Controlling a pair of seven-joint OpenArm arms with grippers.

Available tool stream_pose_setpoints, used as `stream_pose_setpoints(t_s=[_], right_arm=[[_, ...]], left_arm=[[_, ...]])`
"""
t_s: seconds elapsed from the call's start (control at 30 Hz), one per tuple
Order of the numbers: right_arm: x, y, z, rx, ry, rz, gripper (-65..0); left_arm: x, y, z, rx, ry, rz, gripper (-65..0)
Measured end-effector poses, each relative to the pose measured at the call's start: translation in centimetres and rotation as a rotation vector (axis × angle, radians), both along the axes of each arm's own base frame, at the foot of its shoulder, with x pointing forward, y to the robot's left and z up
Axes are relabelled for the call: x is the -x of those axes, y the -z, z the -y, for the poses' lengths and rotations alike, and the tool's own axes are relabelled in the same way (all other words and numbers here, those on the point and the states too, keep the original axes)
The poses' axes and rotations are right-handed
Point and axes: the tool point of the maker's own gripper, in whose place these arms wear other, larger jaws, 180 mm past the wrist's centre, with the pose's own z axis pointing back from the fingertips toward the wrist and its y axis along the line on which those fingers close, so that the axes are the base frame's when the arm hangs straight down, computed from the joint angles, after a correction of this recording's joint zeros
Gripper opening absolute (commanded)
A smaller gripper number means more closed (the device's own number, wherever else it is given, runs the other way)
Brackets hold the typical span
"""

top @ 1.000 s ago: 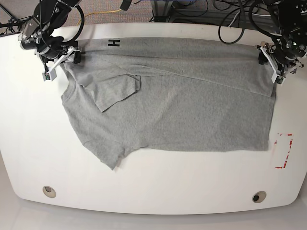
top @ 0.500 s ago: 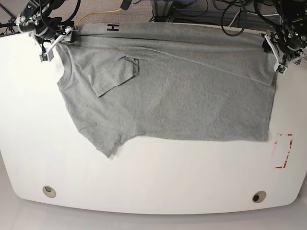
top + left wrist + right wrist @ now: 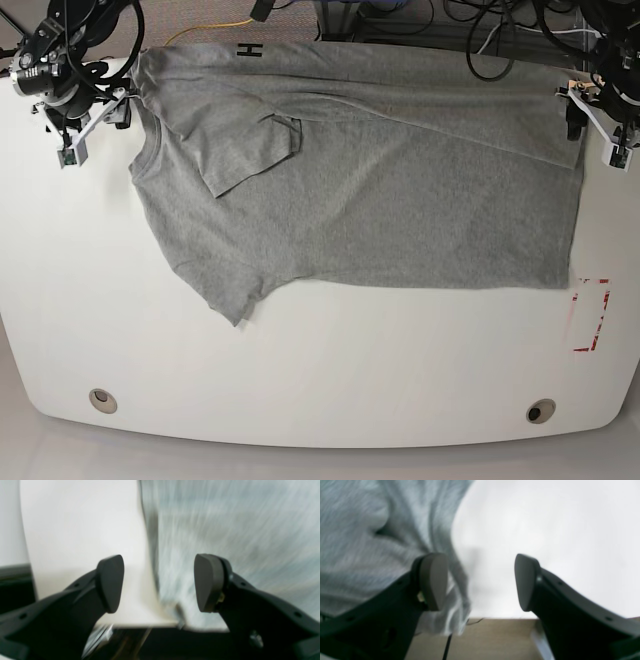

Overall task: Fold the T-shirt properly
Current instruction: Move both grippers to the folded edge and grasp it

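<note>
In the left wrist view, the left gripper (image 3: 159,583) is seen with its jaws spread wide and nothing between them; the side edge of the grey T-shirt (image 3: 237,530) runs away from the gripper just inside the right-hand pad, with bare white table (image 3: 80,530) under the other pad; the picture is blurred.

In the right wrist view, the right gripper (image 3: 480,582) is likewise held wide and empty; the T-shirt (image 3: 370,530) lies under and beyond its left-hand pad, its edge bunched beside that pad, and bare table (image 3: 545,530) fills the other side.

In the base view, the T-shirt (image 3: 400,190) is spread flat with its long axis running from one gripper to the other; the left gripper (image 3: 595,125) and the right gripper (image 3: 90,125) each stand just beside one end of the far edge, equally near, so the cloth lies inward of both.
</note>
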Motion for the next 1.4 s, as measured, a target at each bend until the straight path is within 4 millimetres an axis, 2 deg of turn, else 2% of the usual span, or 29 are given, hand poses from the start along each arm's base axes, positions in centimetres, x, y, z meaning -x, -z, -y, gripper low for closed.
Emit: stream_pose_setpoints(t_s=[0.1, 0.3, 0.43, 0.53, 0.6, 0.63, 0.83, 1.0, 1.2, 1.27, 1.33, 1.4], right_arm=[[-3.3, -1.3, 0.1, -0.008, -0.009, 0.075, -25.0], [-9.6, -0.9, 0.8, -0.014, -0.058, 0.062, -25.0], [-13.2, -0.2, 1.6, -0.039, -0.049, 0.046, -25.0], [-16.9, -0.5, 0.5, -0.101, -0.080, 0.109, -25.0], [-18.4, 0.3, 0.2, -0.127, -0.081, 0.095, -25.0], [-18.9, 1.3, -0.1, -0.140, -0.084, 0.061, -25.0], [-22.0, 3.1, -2.9, -0.275, -0.097, 0.087, -25.0], [-23.3, 4.2, -5.0, -0.360, -0.103, 0.094, -25.0], [-23.7, 5.0, -7.8, -0.416, -0.114, 0.091, -26.5], [-23.9, 5.1, -8.8, -0.434, -0.122, 0.095, -32.8], [-23.9, 5.2, -9.6, -0.445, -0.129, 0.092, -44.7], [-24.0, 5.3, -10.3, -0.458, -0.135, 0.093, -53.0]], left_arm=[[-0.8, -1.2, -0.1, 0.020, -0.012, 0.055, -24.3], [-3.7, -2.9, -0.3, 0.004, -0.037, 0.148, -24.3], [-3.7, -1.7, -0.4, -0.022, -0.095, 0.109, -24.3], [-4.2, -1.8, -0.4, -0.031, -0.106, 0.120, -24.3], [-4.2, -1.9, -0.9, -0.061, -0.122, 0.108, -24.3], [-4.2, -2.0, -1.2, -0.070, -0.128, 0.105, -24.3], [-4.3, -1.9, -1.6, -0.093, -0.139, 0.096, -24.3], [-4.8, -2.4, -1.6, -0.091, -0.142, 0.117, -24.2], [-6.0, -3.2, -1.4, -0.087, -0.138, 0.149, -23.5], [-7.1, -3.4, -1.1, -0.081, -0.123, 0.162, -23.5], [-8.5, -3.4, -0.2, -0.064, -0.093, 0.171, -23.5], [-10.4, -3.1, 0.5, 0.007, -0.117, 0.202, -23.3]])
